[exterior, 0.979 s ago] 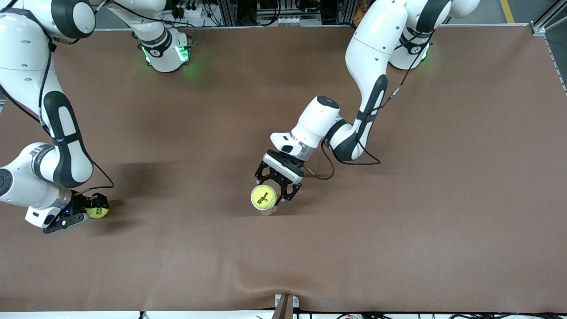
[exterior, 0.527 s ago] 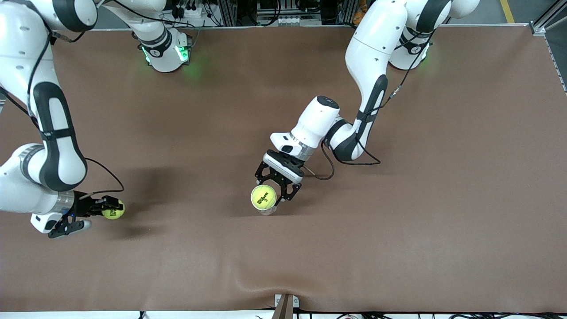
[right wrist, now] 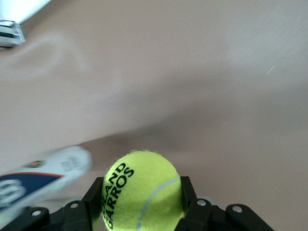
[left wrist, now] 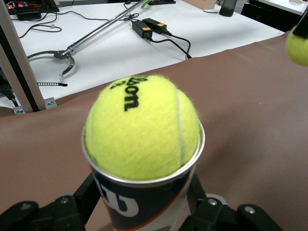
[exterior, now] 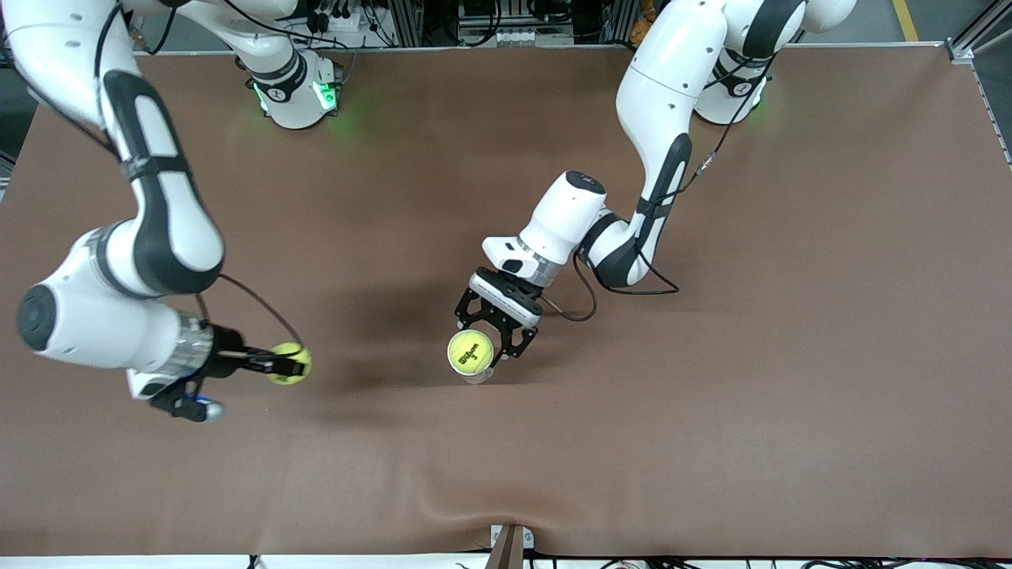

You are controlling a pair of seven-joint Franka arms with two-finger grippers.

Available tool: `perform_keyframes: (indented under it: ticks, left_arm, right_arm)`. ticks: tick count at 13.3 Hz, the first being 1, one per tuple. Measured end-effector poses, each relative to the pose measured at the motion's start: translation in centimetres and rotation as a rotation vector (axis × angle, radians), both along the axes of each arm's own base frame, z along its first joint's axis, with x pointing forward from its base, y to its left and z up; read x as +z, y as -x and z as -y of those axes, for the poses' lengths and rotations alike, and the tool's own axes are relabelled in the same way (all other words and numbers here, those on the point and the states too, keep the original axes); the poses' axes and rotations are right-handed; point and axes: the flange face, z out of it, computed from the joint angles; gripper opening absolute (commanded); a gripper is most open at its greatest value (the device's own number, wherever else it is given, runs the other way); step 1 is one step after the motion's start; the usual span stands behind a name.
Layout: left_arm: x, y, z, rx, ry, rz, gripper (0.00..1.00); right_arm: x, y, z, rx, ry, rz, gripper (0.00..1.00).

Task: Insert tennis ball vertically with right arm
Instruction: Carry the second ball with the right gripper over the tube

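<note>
- The right gripper (exterior: 286,365) is clamped on a Roland Garros tennis ball (exterior: 289,363), held in the air over the brown table mat (exterior: 711,395), toward the right arm's end of the table from the ball can.
- The ball can (left wrist: 144,204), a Wilson tube with a metal rim, stands upright near the middle of the mat; the left gripper (exterior: 494,333) grips its body, fingers (left wrist: 82,195) half spread on both sides.
- A Wilson tennis ball (exterior: 470,352) sits in the can's mouth, filling the rim and bulging above it.
- Bare mat lies between the held ball and the can.
- The mat is wrinkled at the edge nearest the front camera.
- The left wrist view shows a white bench (left wrist: 110,43) carrying cables and black power bricks (left wrist: 149,26).
</note>
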Motion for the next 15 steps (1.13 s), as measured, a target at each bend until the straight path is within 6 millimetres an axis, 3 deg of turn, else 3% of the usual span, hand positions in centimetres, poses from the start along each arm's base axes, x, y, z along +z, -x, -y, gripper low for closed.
perform_keyframes:
  ticks: [5,9,12,15]
  left_arm:
    - [0.0,0.0,0.0,0.000,0.000,0.000,0.78]
    - [0.0,0.0,0.0,0.000,0.000,0.000,0.78]
    - [0.0,0.0,0.0,0.000,0.000,0.000,0.78]
    - [0.0,0.0,0.0,0.000,0.000,0.000,0.78]
  right_arm:
    - [5.6,1.5,-9.8,-0.265,-0.086,-0.111,0.00]
    - [8.0,2.9,-17.3,-0.448,-0.154,-0.104,0.00]
    - [7.9,3.2,-20.1,-0.496,-0.200,-0.070,0.00]
    - [6.3,2.9,-21.6,-0.520,-0.212,-0.033,0.00]
